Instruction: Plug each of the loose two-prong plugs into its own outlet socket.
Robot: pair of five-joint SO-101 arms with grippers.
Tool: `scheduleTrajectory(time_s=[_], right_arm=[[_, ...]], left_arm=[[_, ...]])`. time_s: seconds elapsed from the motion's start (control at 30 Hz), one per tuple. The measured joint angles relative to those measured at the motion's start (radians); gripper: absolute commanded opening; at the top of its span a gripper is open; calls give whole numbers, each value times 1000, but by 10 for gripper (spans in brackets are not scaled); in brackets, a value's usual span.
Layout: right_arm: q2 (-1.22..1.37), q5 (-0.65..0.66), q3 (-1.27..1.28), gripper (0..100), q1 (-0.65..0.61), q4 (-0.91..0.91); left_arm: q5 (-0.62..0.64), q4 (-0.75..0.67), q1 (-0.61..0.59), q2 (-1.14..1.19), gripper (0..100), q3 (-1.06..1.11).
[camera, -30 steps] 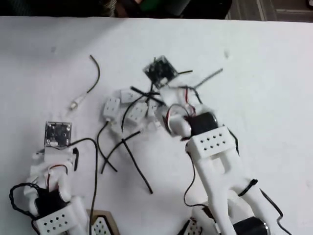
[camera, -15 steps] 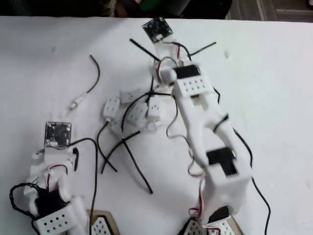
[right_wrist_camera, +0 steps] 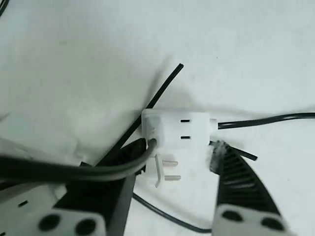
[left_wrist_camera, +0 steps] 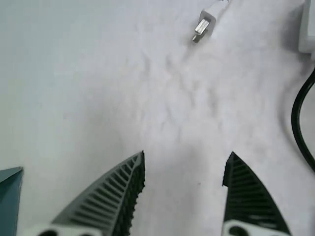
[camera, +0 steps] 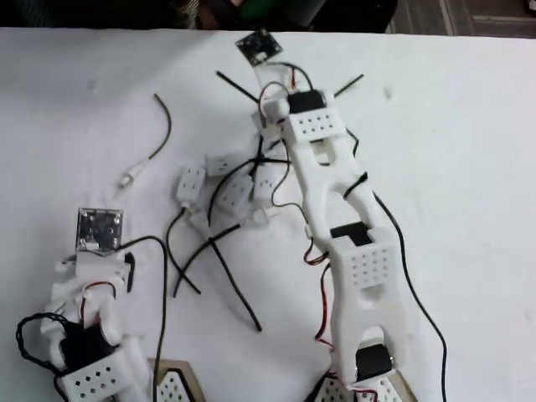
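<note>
A white two-prong plug [right_wrist_camera: 158, 172] is lying on the table just beside a white outlet socket [right_wrist_camera: 179, 129]. Its prongs are pointing across the gap toward one finger, running alongside the socket rather than into its slots. The right gripper [right_wrist_camera: 178, 147] is standing open astride both. It is far nearer than the left gripper [left_wrist_camera: 185, 157], which is hanging open over bare table with another loose plug [left_wrist_camera: 203, 24] well ahead. Black cords [camera: 234, 286] are crossing the white table [camera: 452, 126] around a cluster of further sockets [camera: 230, 191].
</note>
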Motion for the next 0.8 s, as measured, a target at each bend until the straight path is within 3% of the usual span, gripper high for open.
scheduleTrajectory(time_s=[0.2,0.37,0.57,0.8], right_arm=[[0,6,-193,219,-8,308],[0,137,-218,219,-26,491],[83,242,-209,219,-29,529],[190,249,-209,219,-29,529]], left_arm=[[0,0,0,0,263,0],[0,0,0,0,263,0],[0,0,0,0,263,0],[0,0,0,0,263,0]])
